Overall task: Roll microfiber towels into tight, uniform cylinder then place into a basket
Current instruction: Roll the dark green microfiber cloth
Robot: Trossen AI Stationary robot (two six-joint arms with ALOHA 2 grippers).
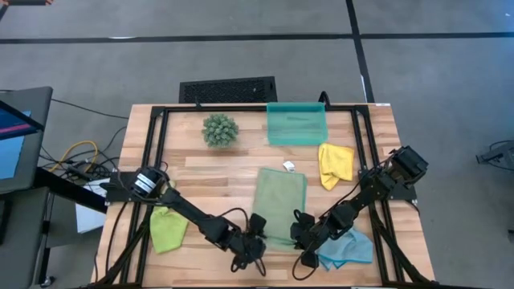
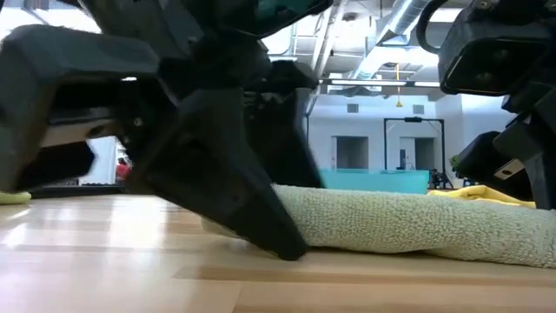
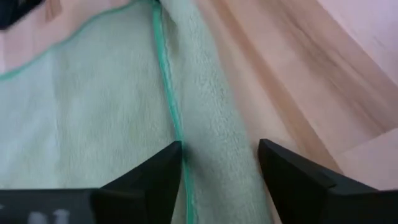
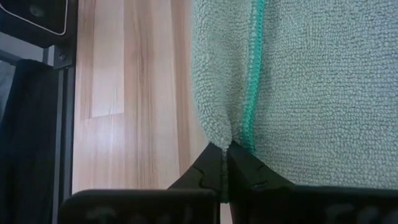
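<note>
4 microfiber towels lie on the bench [image 1: 201, 172], and 1 basket [image 1: 296, 124] stands at its far edge, well beyond both grippers. The sage green towel [image 1: 280, 205] is spread flat between the 2 grippers, its near end turned over into a low fold. The left gripper [image 1: 259, 250] sits at that fold's left corner with its fingers spread wide, the folded edge lying between them, not clamped. The right gripper [image 1: 303, 238] is at the fold's right corner, fingers pinched narrow on the towel's edge, as the right wrist view shows. The light blue towel [image 1: 347, 249] lies crumpled just beside the right gripper, under that arm. The lime green towel [image 1: 168, 228] lies well left of the left gripper. The yellow towel [image 1: 335, 164] lies beyond the right gripper, near the basket. 1 spiky green plant ball [image 1: 220, 129] sits left of the basket.
</note>
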